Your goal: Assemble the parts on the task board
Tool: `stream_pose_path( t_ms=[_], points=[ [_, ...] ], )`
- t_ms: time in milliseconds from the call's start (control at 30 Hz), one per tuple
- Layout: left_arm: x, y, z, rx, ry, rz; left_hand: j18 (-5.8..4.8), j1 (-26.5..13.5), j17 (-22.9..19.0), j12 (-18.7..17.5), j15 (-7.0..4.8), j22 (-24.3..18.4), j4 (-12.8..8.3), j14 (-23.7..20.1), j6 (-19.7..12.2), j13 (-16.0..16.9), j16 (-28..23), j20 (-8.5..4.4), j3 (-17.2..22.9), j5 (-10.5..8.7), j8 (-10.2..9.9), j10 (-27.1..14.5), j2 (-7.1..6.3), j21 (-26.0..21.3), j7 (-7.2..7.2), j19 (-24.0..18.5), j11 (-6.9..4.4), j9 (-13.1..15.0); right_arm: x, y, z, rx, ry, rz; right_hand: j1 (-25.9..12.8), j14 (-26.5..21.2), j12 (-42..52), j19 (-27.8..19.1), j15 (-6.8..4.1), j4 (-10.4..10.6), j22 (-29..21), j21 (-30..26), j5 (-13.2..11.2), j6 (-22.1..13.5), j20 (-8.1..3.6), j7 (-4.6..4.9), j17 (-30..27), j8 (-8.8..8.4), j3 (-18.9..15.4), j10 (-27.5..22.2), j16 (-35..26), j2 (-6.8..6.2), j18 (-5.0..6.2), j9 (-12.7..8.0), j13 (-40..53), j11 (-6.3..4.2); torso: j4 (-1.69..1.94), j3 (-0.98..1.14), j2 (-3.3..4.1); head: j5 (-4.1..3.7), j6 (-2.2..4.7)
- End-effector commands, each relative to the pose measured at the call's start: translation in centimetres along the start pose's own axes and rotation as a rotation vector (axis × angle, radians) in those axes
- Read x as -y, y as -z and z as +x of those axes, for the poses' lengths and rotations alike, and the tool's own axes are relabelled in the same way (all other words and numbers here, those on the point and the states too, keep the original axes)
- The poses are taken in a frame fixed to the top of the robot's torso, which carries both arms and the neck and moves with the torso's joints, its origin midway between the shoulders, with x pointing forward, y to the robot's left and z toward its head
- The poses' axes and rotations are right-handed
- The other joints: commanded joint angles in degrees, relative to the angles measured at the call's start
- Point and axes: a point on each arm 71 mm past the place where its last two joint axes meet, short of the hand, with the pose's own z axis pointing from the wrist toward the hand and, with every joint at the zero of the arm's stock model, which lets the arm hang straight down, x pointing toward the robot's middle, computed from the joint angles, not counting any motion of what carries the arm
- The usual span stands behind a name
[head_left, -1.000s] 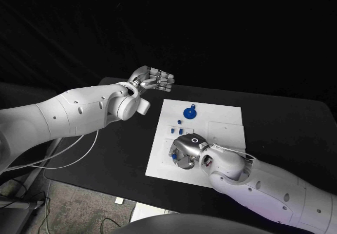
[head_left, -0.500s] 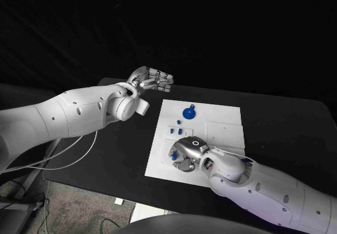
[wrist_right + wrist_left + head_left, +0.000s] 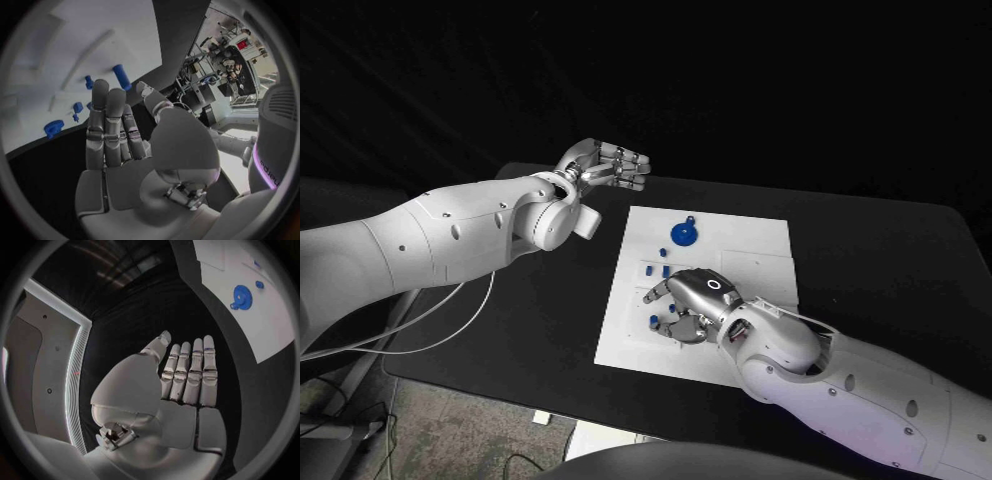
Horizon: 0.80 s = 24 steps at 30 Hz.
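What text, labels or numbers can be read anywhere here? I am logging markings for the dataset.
None can be read.
White task board: no print visible.
Small blue parts: no markings visible.
Silver many-fingered right hand and left hand: no legible lettering.

I see two arms in smooth white shells with small dark screws. The left hand (image 3: 607, 162) and the right hand (image 3: 687, 303) are silver metal with segmented fingers. The right hand has a small white ring on its back. White cables hang under the left arm.
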Motion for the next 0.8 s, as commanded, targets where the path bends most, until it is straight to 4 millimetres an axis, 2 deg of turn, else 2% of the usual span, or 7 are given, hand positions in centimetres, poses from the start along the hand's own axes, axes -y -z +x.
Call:
stream_pose_path(
  t_ms=[33, 200, 433, 467, 500, 567, 800],
  points=[
    [0.1, 0.0, 0.1, -0.013, 0.008, 0.007, -0.09, -0.08, -0.03, -0.17, 0.34, -0.06, 0.24, -0.12, 0.1, -0.07, -0.25, 0.23, 0.1, 0.02, -0.19, -0.44, 0.32, 0.23, -0.05, 0.13, -0.12, -0.02, 0.3, 0.3, -1.6, 0.078, -0.111, 0.006, -0.14, 0.26, 0.32, 1.8, 0.01, 0.03, -0.09, -0.23, 0.15, -0.01, 0.28, 0.19, -0.01, -0.21, -0.24, 1.42, 0.34, 0.6, 0.96, -0.05, -0.03, -0.26, -0.02, 0.01, -0.04, -1.01, 0.35],
    [-0.1, 0.0, -0.1, -0.009, 0.006, 0.004, -0.09, -0.08, -0.03, -0.17, 0.34, -0.06, 0.24, -0.12, 0.1, -0.07, -0.25, 0.23, 0.1, 0.02, -0.19, -0.44, 0.32, 0.23, -0.05, 0.13, -0.12, -0.02, 2.8, 1.3, -4.4, 0.087, -0.233, 0.082, -3.78, 0.79, 0.38, 2.02, -0.84, 0.54, -0.06, 0.45, 1.1, 1.22, -0.53, 1.43, 0.34, -0.17, 1.24, 7.82, 0.77, 2.46, 0.01, -0.01, 0.03, -1.63, -0.28, -0.05, -0.3, -2.43, 0.78],
    [-0.6, 0.1, -0.5, 0.002, 0.003, -0.005, -0.09, -0.08, -0.03, -0.17, 0.34, -0.06, 0.24, -0.12, 0.1, -0.07, -0.25, 0.23, 0.1, 0.02, -0.19, -0.44, 0.32, 0.23, -0.05, 0.13, -0.12, -0.02, 7.3, 3.4, -7.2, 0.021, -0.357, 0.222, -6.53, 1.33, 8.39, 2.25, -3.55, 3.11, -0.26, 1.24, 0.9, 5.62, -2.79, -0.92, 0.74, 0.09, -3.71, 22.41, 0.73, 4.74, -2.01, 0.49, 3.74, -6.46, -0.92, -0.06, -0.91, -4.9, 1.2],
    [-0.7, 0.2, -0.6, 0.002, 0.003, -0.007, -0.09, -0.08, -0.03, -0.17, 0.34, -0.06, 0.24, -0.12, 0.1, -0.07, -0.25, 0.23, 0.1, 0.02, -0.19, -0.44, 0.32, 0.23, -0.05, 0.13, -0.12, -0.02, 8.0, 3.7, -7.5, 0.006, -0.371, 0.246, -6.21, 1.63, 13.07, 2.31, -4.2, 3.28, -0.27, 1.57, 1.07, 6.48, -3.53, -1.39, 0.98, -0.08, -5.76, 22.57, 0.86, 5.32, -2.69, 0.56, 7.72, -7.19, -1.03, -0.04, -1.02, -5.11, 1.22],
    [-0.8, 0.2, -0.6, 0.003, 0.004, -0.01, -0.09, -0.08, -0.03, -0.17, 0.34, -0.06, 0.24, -0.12, 0.1, -0.07, -0.25, 0.23, 0.1, 0.02, -0.19, -0.44, 0.32, 0.23, -0.05, 0.13, -0.13, -0.02, 8.7, 4.1, -7.8, -0.01, -0.384, 0.272, -5.64, 1.66, 21.89, 2.21, -4.32, 3.6, -0.23, 2.31, 0.95, 6.52, -4.32, -1.42, 1.72, -0.12, -8.89, 18.24, 1.18, 6.7, -3.87, 0.46, 16.24, -7.33, -1.14, -0.01, -1.13, -5.29, 1.29],
    [-1.1, 0.3, -0.7, 0.004, 0.004, -0.014, -0.09, -0.05, -0.03, -0.17, 0.32, -0.06, 0.27, -0.08, 0.12, -0.07, -0.24, 0.23, 0.05, -0.01, -0.19, -0.43, 0.43, 0.24, -0.06, 0.14, -0.14, -0.02, 9.8, 4.9, -8.1, -0.043, -0.403, 0.322, -5.8, 0.62, 36.99, 2.01, -4.64, 4.5, 0.65, 4.63, 0.28, 7.09, -4.62, -1.77, 7.11, -0.21, -10.49, 10.42, 5.84, 8.72, -4.01, 1.28, 31.23, -7.82, -1.24, 0.03, -1.31, -5.66, 1.23],
    [-1.9, 0.6, -0.7, 0.004, 0.007, -0.027, -0.09, -0.11, -0.03, -0.17, 0.33, -0.06, 0.31, -0.1, 0.08, -0.07, -0.24, 0.22, 0.04, 0.03, -0.2, -0.43, 0.45, 0.24, -0.05, 0.13, -0.14, -0.02, 12.7, 7.7, -7.8, -0.241, -0.424, 0.547, -8.36, 0.32, 48.5, 2.19, -4.96, 6.9, 4.41, 10.64, -0.38, 7.68, -4.8, -2.76, 19.7, -0.12, -9.58, 12.32, 13.07, 10.11, -3.65, 5.06, 45.13, -8.4, -1.58, 0.19, -1.83, -6.68, 1.09]
  ],
)
